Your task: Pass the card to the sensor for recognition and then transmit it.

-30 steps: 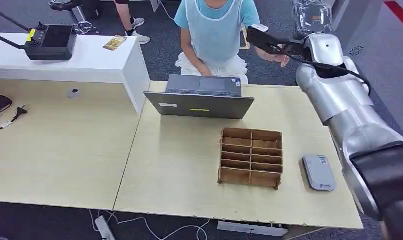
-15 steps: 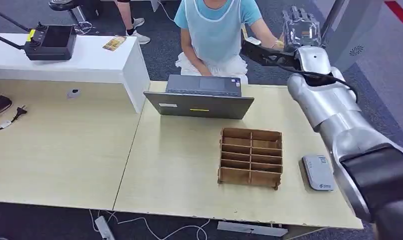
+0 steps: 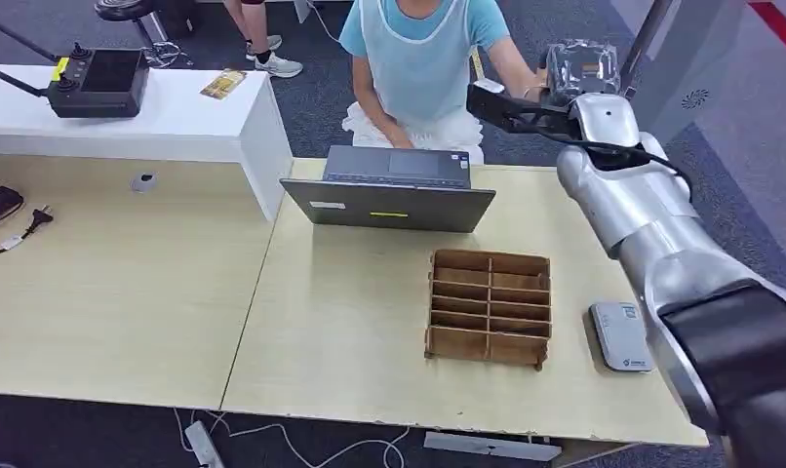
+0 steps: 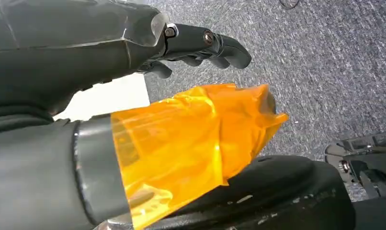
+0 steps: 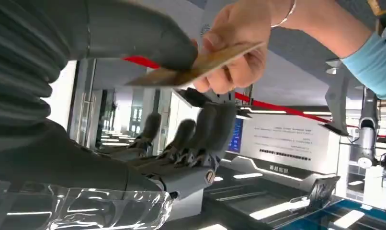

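My right hand (image 3: pixel 583 64) is raised beyond the table's far right edge, toward the seated person (image 3: pixel 420 58). In the right wrist view the tan card (image 5: pixel 196 68) lies flat under my thumb (image 5: pixel 148 40), with my dark fingers (image 5: pixel 200 129) just beneath it. The person's hand (image 5: pixel 239 52) pinches the card's far end, so both of us hold it. The grey card sensor (image 3: pixel 622 336) lies on the table near the right edge, under my forearm. My left hand (image 4: pixel 133 43) hangs over the carpet, fingers loosely apart, holding nothing.
A wooden slotted organizer (image 3: pixel 490 307) stands left of the sensor. An open laptop (image 3: pixel 394 190) sits at the far edge before the person. A white side desk (image 3: pixel 126 122) with a black controller (image 3: pixel 98 83) is at back left. The light table (image 3: pixel 350 322) spreads below.
My right arm has swung left and closer to the person. The person's hand has come up from beside my hand and taken hold of the card's far end.
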Available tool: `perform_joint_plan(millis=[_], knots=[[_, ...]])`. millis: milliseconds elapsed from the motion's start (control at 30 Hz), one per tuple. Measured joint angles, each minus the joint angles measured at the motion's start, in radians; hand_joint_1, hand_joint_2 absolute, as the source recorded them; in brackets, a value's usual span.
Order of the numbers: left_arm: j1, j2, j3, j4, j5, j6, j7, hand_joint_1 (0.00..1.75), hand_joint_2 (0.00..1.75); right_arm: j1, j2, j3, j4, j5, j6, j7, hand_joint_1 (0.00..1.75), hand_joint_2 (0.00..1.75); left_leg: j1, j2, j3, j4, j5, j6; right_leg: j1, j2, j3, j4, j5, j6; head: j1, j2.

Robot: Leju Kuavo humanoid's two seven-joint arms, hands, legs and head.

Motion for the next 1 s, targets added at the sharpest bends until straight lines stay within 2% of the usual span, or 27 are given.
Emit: perform_joint_plan(millis=[633,800,1000], knots=[[0.0,-0.001,-0.01,0.0,-0.001,0.004,0.002,0.0,0.0,0.003,0.016,-0.001,0.002,-0.006,-0.015,-0.015,1.75,1.75,0.0,0.0,0.0,0.0,0.0,0.0,0.0,0.0,0.0,0.0,0.0,0.0,0.0,0.0],[0.0,-0.001,-0.01,0.0,-0.001,0.005,0.001,0.0,0.0,0.015,0.016,-0.023,-0.014,-0.05,-0.062,-0.034,1.75,1.75,0.0,0.0,0.0,0.0,0.0,0.0,0.0,0.0,0.0,0.0,0.0,0.0,0.0,0.0],[0.002,-0.001,-0.01,0.0,0.0,0.006,-0.001,0.0,0.0,0.03,0.015,-0.092,-0.093,-0.122,-0.124,-0.049,1.75,1.75,0.0,0.0,0.0,0.0,0.0,0.0,0.0,0.0,0.0,0.0,0.0,0.0,0.0,0.0]])
